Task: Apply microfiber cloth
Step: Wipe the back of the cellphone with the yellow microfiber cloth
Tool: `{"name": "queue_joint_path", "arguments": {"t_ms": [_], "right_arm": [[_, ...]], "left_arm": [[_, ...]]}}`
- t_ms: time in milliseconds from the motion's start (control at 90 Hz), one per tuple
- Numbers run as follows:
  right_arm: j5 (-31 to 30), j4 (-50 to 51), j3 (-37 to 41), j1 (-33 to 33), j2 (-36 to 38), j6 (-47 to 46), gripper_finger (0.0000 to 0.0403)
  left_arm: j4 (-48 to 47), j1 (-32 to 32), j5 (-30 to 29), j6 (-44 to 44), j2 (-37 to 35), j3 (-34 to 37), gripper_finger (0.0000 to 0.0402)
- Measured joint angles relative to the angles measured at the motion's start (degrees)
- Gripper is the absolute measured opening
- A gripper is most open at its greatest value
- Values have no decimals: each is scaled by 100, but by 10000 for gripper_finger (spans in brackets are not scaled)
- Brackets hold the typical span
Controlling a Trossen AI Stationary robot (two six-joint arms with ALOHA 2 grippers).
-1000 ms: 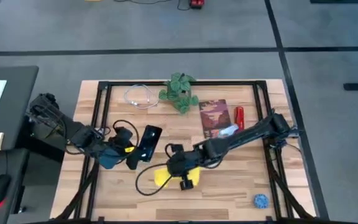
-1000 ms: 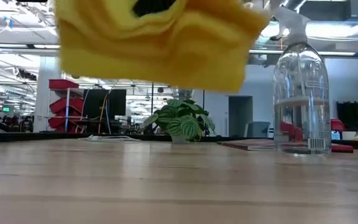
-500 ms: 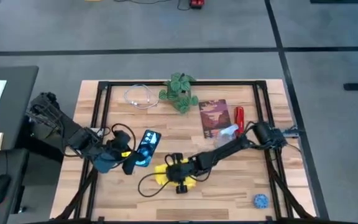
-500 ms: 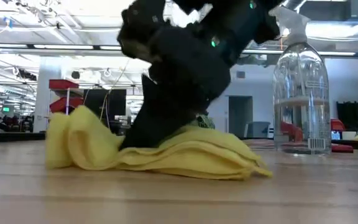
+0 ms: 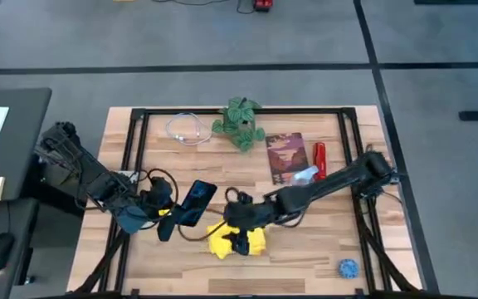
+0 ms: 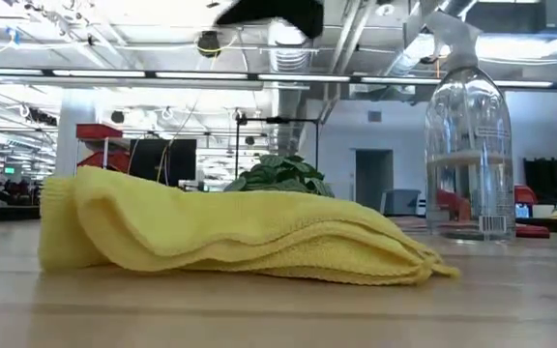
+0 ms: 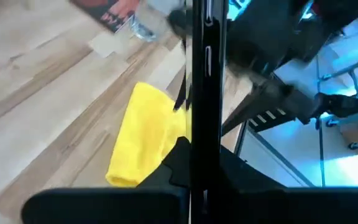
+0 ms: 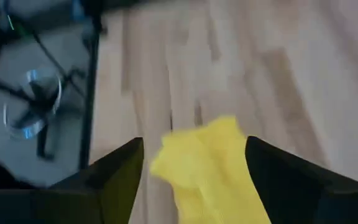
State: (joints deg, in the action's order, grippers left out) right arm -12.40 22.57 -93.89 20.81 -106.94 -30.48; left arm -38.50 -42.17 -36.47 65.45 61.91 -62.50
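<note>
Bright yellow folded microfiber cloth is lain on the wooden desk, near centre. Right hand is held directly above it, fingers spread, empty. Left hand is clamped on a black slab phone, just left.

The high view looks straight down on the whole table. The low view sits at tabletop level, very near the microfiber cloth, facing the room. Each wrist view looks forward past its own fingers onto that cloth, which all four share.
</note>
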Motion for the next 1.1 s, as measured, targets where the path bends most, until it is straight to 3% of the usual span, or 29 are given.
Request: {"name": "queue_joint_path", "arguments": {"t_ms": [111,389,522,756,1100], "right_arm": [[-563,-550,-2,38,301,-115,261],[-601,-2939,2,-117,283,-48,238],[-599,-3462,2,-194,263,92,199],[-528,-3477,2,-298,272,122,23],[-238,-2206,1,-376,638,233,12]], "left_arm": [[507,-64,-107,-650,-44,0,6],[1538,-140,-124,-1915,-46,0,7],[1568,-138,-125,-2066,-44,0,7],[1561,-138,-123,-2101,-44,4,10],[963,-115,-193,-1868,-42,7,77]]}}
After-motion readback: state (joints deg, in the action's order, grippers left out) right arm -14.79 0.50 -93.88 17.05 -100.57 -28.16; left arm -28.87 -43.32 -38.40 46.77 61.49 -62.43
